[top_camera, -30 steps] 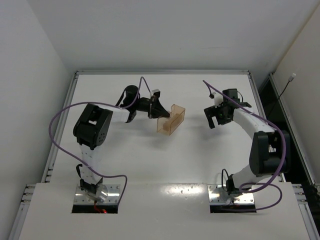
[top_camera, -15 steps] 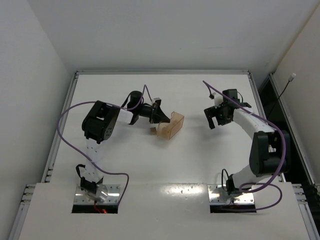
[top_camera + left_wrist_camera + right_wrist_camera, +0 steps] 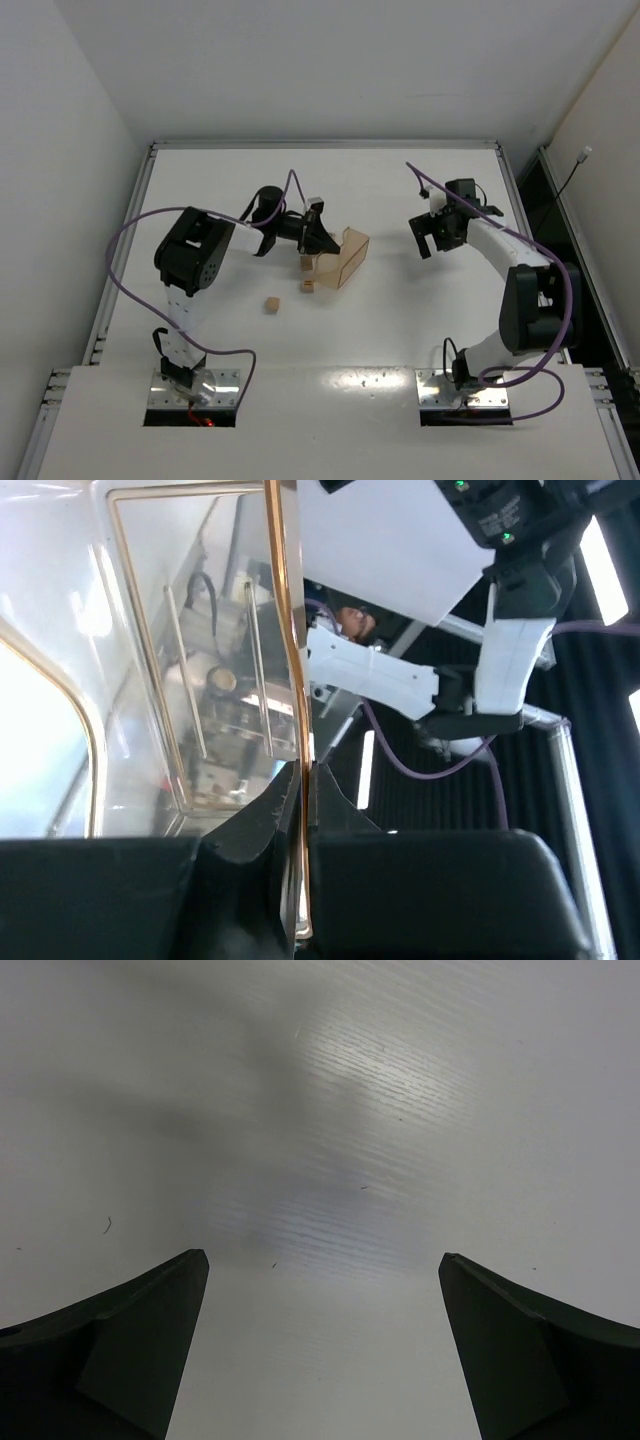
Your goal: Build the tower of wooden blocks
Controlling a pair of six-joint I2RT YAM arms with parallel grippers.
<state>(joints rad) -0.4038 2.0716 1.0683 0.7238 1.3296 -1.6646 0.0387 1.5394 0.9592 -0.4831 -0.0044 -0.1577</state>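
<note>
Three small wood blocks [image 3: 271,304] lie loose and unstacked on the desk [image 3: 400,310]: two by the mouth of the translucent box [image 3: 347,255], one nearer the arm bases. The left claw [image 3: 322,238] pinches the box's thin wall, holding it tilted. The right claw [image 3: 432,238] hangs wide apart above the desk, well away.

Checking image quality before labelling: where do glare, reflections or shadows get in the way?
Top external: even light, sharp, loose wooden cubes easy to see. Left wrist: the translucent box fills about the left half of the frame with reflections, washed out white at left. Right wrist: a glare patch and soft shadow on the table.
</note>
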